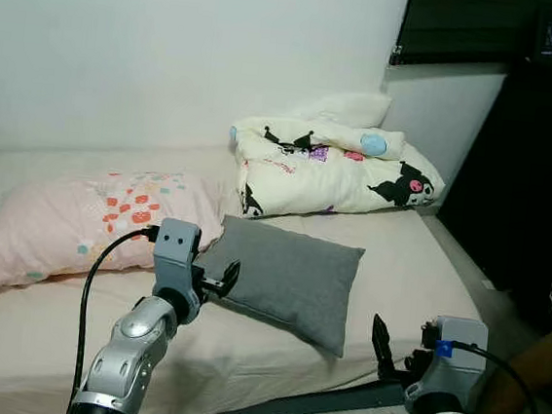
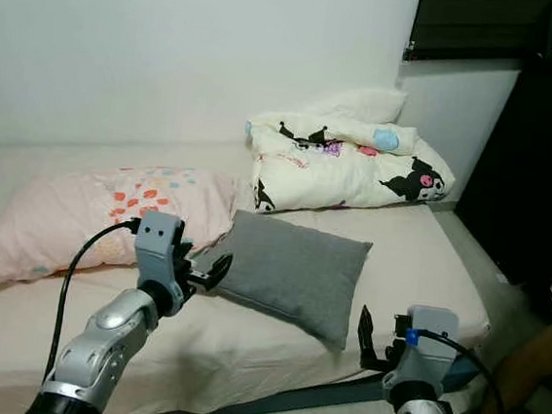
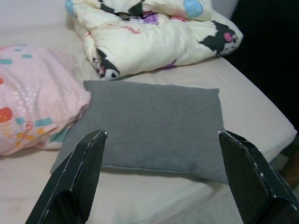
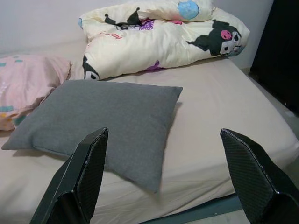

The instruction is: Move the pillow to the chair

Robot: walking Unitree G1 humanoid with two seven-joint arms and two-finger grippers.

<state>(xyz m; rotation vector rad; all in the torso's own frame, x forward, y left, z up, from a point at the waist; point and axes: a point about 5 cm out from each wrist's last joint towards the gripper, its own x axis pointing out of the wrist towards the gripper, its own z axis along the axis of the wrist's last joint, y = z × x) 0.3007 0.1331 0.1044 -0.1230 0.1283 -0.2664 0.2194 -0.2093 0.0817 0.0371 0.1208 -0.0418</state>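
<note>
A grey pillow (image 1: 289, 277) lies flat on the bed (image 1: 417, 270), near its front edge. My left gripper (image 1: 222, 282) hovers well above the bed, still short of the pillow, open and holding nothing. In the left wrist view its fingers (image 3: 79, 172) stand wide apart with the grey pillow (image 3: 154, 126) ahead between them. My right gripper (image 1: 387, 353) is lower, in front of the bed's edge beside the pillow's near right corner. It is open too, and the right wrist view has the grey pillow (image 4: 103, 121) ahead of its spread fingers (image 4: 254, 177).
A pink patterned pillow (image 1: 79, 222) lies left of the grey one, touching it. A folded cartoon-print duvet (image 1: 329, 168) and a white pillow (image 1: 349, 106) sit by the wall behind. A dark cabinet (image 1: 533, 173) stands at the right. A person's leg (image 1: 534, 369) is at the lower right.
</note>
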